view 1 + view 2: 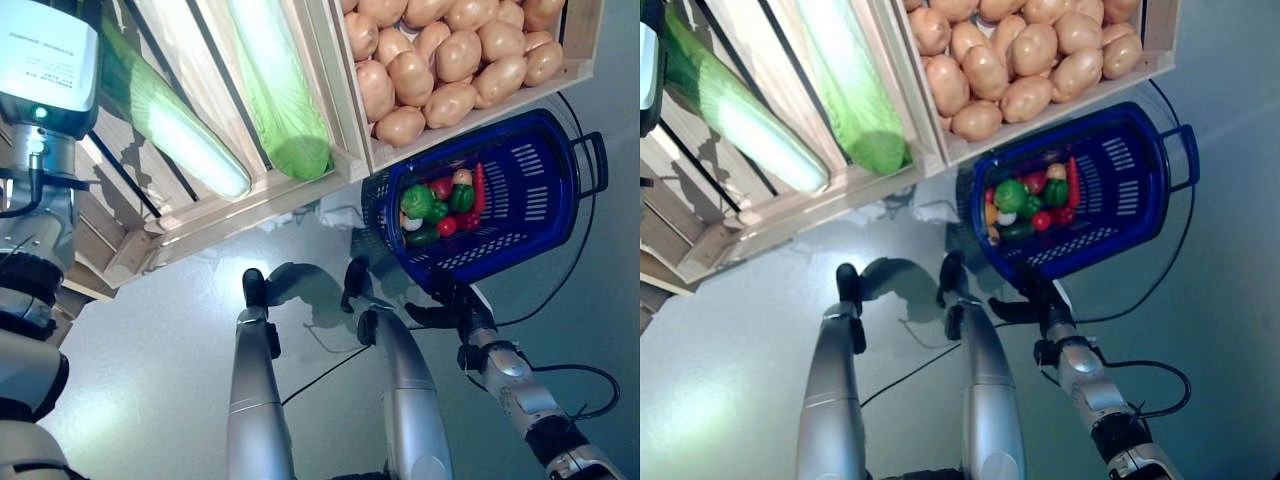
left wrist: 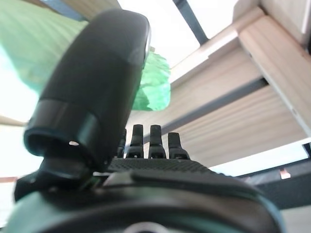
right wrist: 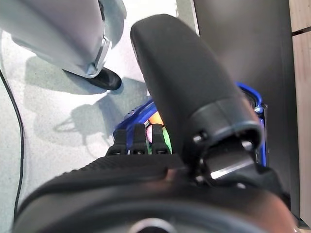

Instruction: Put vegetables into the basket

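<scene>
The blue plastic basket [image 1: 520, 190] sits on the pale floor below the wooden crates, already holding a small heap of red and green vegetables [image 1: 440, 205] at its near end. Its long axis runs from the right hand [image 1: 445, 308] away toward the far blue handle [image 1: 598, 165]. That right hand is at the basket's near rim, seemingly touching it; I cannot tell whether its fingers grip it. The left hand [image 2: 150, 143] is raised beside the crate of long green cabbages [image 1: 275, 95], fingers straight, holding nothing. 1 crate of brown potatoes [image 1: 450, 55] lies just above the basket. The right hand is clearly nearer the basket.
</scene>
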